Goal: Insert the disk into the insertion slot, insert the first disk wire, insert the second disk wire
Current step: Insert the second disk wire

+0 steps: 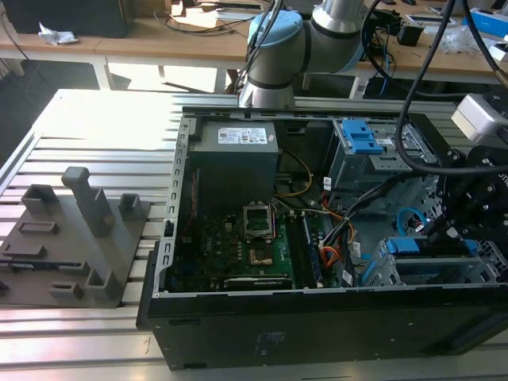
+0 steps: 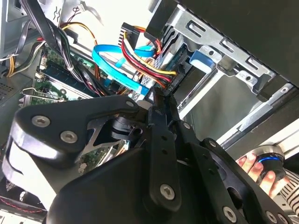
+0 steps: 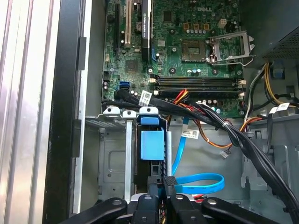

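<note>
Here the claw (image 3: 161,184), fingers together, pinches a plug beside the light-blue second disk wire (image 3: 198,183)

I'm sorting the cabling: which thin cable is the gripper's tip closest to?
The light-blue flat cable, looping right beside the gripper. The orange-red wire bundle lies farther off, nearer the motherboard.

Slatted metal table (image 1: 87,119): open computer case (image 1: 317,333) beside grey fixture block (image 1: 79,246), near exterior view's left.
</note>
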`<state>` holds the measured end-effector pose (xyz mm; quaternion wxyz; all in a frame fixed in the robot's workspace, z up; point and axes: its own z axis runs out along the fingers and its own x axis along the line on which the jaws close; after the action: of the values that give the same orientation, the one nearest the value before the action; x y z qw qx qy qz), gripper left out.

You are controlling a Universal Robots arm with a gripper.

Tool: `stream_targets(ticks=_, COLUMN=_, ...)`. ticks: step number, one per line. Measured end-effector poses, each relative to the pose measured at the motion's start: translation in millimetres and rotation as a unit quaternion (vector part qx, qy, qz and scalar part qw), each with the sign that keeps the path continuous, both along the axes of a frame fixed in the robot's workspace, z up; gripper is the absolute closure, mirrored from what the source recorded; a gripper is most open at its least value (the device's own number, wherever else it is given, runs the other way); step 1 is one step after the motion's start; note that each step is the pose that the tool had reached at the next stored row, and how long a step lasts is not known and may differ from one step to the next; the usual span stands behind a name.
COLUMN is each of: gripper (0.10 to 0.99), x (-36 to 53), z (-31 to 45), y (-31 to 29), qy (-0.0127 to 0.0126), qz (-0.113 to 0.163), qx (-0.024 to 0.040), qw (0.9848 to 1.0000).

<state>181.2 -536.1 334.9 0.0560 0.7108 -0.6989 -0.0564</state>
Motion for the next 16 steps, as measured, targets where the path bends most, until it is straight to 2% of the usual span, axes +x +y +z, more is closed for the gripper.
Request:
stream_targets(ticks=1, gripper=0.851, x=0.0, z=-0.1, y=-0.1, qy=0.0001, qz=0.000, qx=-0.0001, qw=1.0000)
stream_targets(ticks=2, gripper=0.851, x=0.0, z=0.7, y=-0.1, qy=0.0001, qz=0.000, qx=-0.0007, qw=1.0000)
stream_targets(ticks=6, gripper=0.851, x=-0.1, z=15.6, y=0.2, qy=0.0001, qz=0.000, qx=-0.0006, qw=1.0000)
stream_targets(ticks=7, gripper=0.851, x=-0.1, z=16.2, y=0.6, qy=0.0001, qz=0.000, qx=-0.0005, qw=1.0000)
stream_targets(ticks=8, gripper=0.863, x=-0.1, z=16.7, y=0.9, qy=0.0001, qz=0.000, qx=-0.0005, qw=1.0000)
stream_targets(ticks=10, gripper=0.980, x=-0.1, z=16.8, y=0.9, qy=0.0001, qz=0.000, qx=-0.0001, qw=1.0000)
stream_targets(ticks=12, gripper=0.980, x=0.0, z=15.7, y=0.9, qy=0.0005, qz=0.000, qx=0.0032, qw=1.0000)
stream_targets(ticks=14, gripper=0.980, x=-0.1, z=11.0, y=0.6, qy=0.0029, qz=0.000, qx=0.0041, qw=1.0000)
stream_targets(ticks=16, gripper=0.980, x=-0.1, z=9.2, y=0.4, qy=0.0037, qz=0.000, qx=0.0041, qw=1.0000)
